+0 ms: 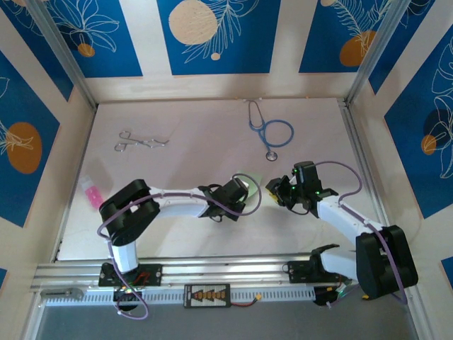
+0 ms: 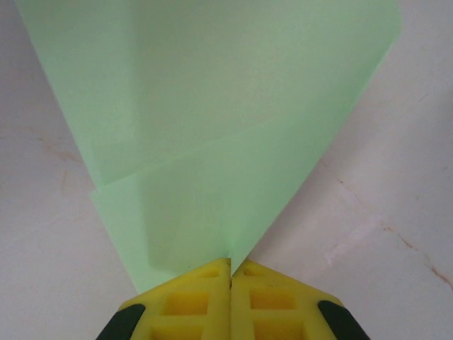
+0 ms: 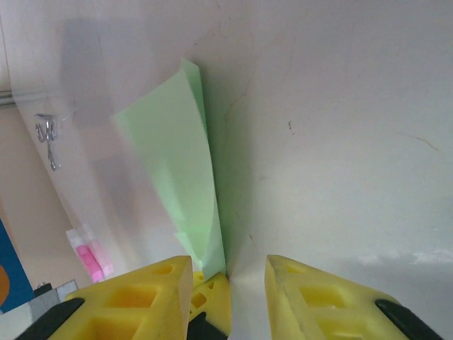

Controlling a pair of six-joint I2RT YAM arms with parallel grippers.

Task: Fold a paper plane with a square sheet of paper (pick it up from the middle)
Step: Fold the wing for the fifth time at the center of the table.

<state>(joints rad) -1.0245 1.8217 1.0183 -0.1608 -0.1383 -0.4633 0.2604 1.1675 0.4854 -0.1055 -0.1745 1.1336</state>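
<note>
Square sheet of paper (image 2: 233, 120), pale green and doubled over so that one layer's edge crosses another, is pinched at its narrow near corner by the left gripper (image 2: 231, 273), whose yellow jaws are pressed fully together on it. From there it is fanned out ahead of the fingertips, over the white table (image 2: 396, 234). It is judged to be very light, thin and limp, easily creased or torn by a sideways pull, and stiffest along the fold. A second hold is best taken on the doubled edge, close beside the pinched corner, where the layers are kept from sliding. The right gripper (image 3: 228, 265) is set partly open with nothing gripped, the paper's corner lying just ahead of its gap.
</note>
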